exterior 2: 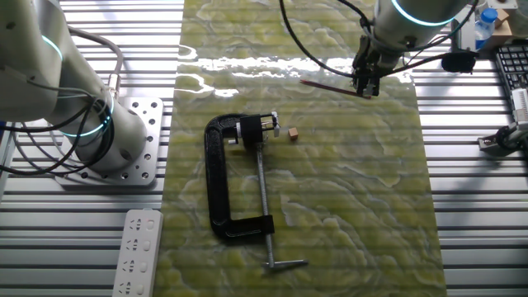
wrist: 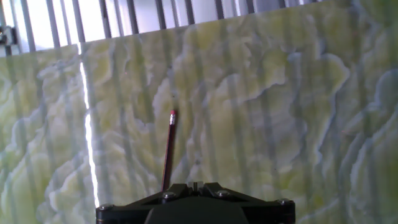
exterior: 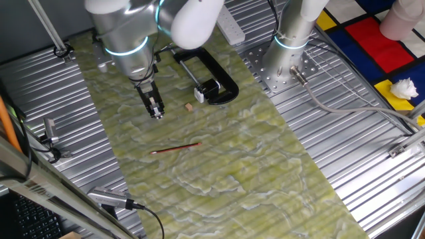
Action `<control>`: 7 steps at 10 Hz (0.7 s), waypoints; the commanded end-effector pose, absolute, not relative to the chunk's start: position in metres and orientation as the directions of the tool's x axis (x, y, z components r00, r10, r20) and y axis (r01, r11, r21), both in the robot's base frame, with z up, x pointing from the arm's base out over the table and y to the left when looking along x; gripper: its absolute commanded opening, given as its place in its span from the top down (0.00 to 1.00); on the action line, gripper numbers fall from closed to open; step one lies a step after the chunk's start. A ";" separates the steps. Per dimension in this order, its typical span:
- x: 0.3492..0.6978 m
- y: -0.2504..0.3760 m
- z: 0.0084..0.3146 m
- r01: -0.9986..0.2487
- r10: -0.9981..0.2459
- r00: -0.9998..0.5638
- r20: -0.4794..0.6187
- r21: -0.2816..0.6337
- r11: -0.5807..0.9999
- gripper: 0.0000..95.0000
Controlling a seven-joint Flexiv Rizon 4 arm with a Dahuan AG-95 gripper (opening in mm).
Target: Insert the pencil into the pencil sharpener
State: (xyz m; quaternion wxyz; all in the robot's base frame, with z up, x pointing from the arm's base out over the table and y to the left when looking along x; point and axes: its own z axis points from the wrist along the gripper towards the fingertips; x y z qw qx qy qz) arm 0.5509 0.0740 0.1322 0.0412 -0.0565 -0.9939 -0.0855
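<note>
The reddish-brown pencil (exterior: 176, 148) lies flat on the green marbled mat, below and right of my gripper (exterior: 156, 111). My gripper hangs over the mat with its fingers together and nothing in them. In the other fixed view the pencil (exterior 2: 330, 84) lies just left of the gripper (exterior 2: 365, 87). In the hand view the pencil (wrist: 168, 152) runs away from the fingertips (wrist: 196, 185), slightly to their left, with its red end far. A small silver-and-black block (exterior: 202, 91) sits in the jaws of the black clamp (exterior: 222, 78). I cannot tell whether it is the sharpener.
A small tan cube (exterior: 188, 106) lies on the mat beside the clamp's jaw end. A second arm's base (exterior: 292, 40) stands on the ribbed metal table right of the mat. A white power strip (exterior 2: 136, 252) lies off the mat.
</note>
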 end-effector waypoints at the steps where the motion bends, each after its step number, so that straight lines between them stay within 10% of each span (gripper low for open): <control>1: 0.550 0.074 0.132 0.210 0.202 -0.977 0.069 0.142 0.967 1.00; 3: 0.550 0.076 0.131 0.218 0.211 -0.976 0.063 0.142 0.966 0.80; 7: 0.555 0.098 0.110 0.224 0.218 -0.974 0.060 0.128 0.966 0.80</control>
